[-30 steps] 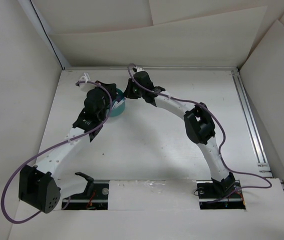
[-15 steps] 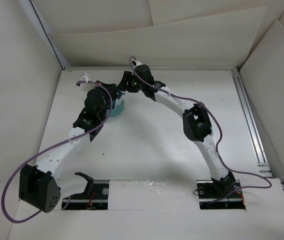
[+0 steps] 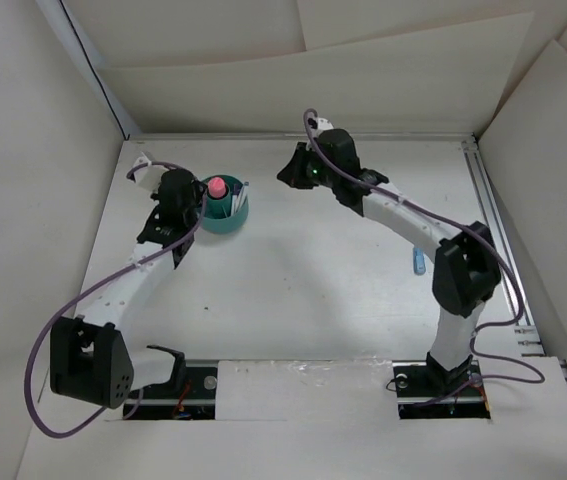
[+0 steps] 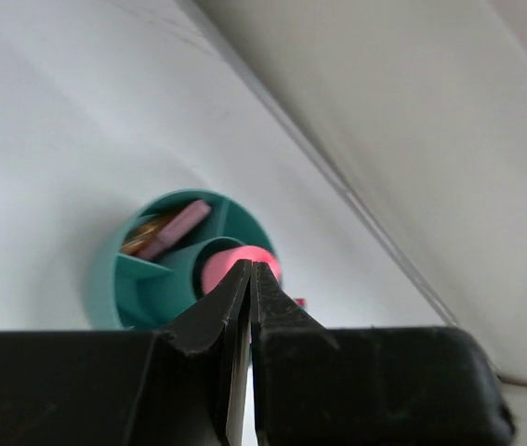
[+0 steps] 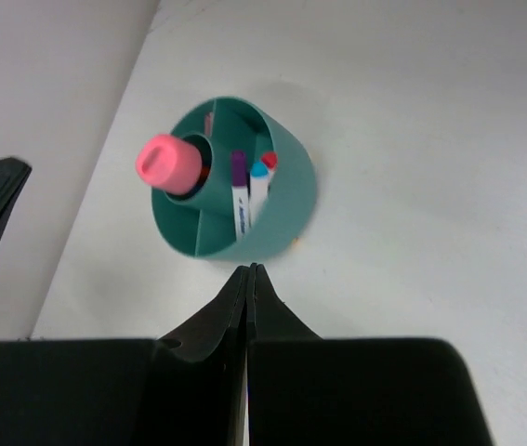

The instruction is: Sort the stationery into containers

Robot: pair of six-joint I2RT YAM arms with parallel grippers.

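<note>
- Two fingers of the left gripper are pressed together with nothing between them in the left wrist view. The teal cup sits just beyond the tips, with a pink stub upright in its middle well and a mauve piece in a far compartment.
- Right wrist view: the right gripper is also closed and empty. The cup stands ahead of its tips, apart from them. The purple-ended pen, blue-ended pen and red-ended pen share one compartment, right of the stub.
- Top view: the cup is between both sets of jaws, nearer the left ones. A small blue piece lies on the table, well to the right of the right jaws and nearer the front.
</note>
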